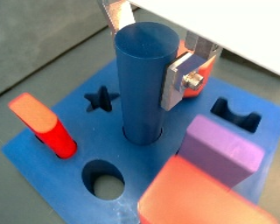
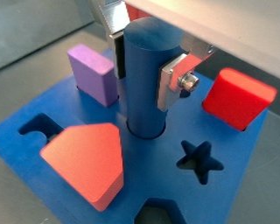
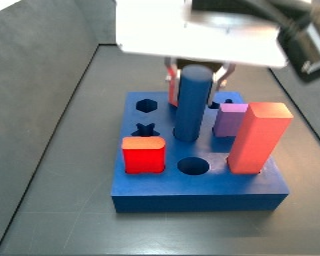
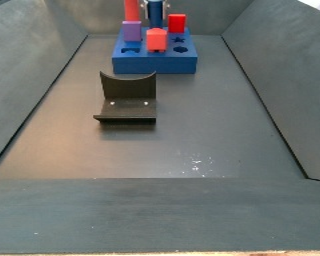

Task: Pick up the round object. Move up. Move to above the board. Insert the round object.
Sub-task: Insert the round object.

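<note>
Tool [image 1: 152, 48] sits over the board [image 1: 38, 153], silver finger plates on either side of the upper part of the round object [image 1: 146, 83]; jaws closed on it, pads flat against the curved wall, seen in both wrist views.

Round object: tall blue cylinder, upright, lower end already inside a round hole near the board's middle [image 2: 140, 133]. Appears partly seated; how deep it goes cannot be read from these views. In a side view it [image 3: 192, 105] stands among the other pieces.

Neighbours on the board: purple peg [image 1: 222, 150] just beside the cylinder, tall red block [image 3: 256, 138] at one edge, short red piece [image 3: 144, 154] in front. An empty round hole [image 3: 192, 166] and a star hole [image 2: 198, 160] remain open.

Handling, judged: peg looks rigid, smooth plastic, probably light. Smooth curved wall against flat pads gives only narrow contact, so it could slip or swivel if pushed off-axis. The high grip suits insertion: it leaves the lower shaft free. Risk is jamming if tilted; push straight down.

Fixture [image 4: 127, 98] stands on the floor well apart from the board [image 4: 152, 60]; the tool is hard to make out in that side view.
</note>
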You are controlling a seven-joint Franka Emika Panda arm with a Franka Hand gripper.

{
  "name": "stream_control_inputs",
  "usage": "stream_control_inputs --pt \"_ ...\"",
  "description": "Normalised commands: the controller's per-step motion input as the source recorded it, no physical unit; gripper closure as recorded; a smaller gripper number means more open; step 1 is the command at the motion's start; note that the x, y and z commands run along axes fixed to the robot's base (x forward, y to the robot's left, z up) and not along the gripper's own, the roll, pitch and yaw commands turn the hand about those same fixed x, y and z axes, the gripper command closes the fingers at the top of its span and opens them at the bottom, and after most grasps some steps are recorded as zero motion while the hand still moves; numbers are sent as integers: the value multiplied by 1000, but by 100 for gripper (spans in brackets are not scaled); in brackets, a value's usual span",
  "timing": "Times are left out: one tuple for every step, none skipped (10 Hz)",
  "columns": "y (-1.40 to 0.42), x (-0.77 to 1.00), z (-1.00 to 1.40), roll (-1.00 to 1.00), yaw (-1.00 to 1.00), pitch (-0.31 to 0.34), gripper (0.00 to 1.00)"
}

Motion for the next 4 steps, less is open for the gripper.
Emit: stream_control_inputs --pt "-126 0 -411 34 -20 -79 100" --pt "-74 0 -283 0 -3 -79 100" --pt "0 -14 0 0 0 -57 100" --pt "0 0 0 0 0 0 100"
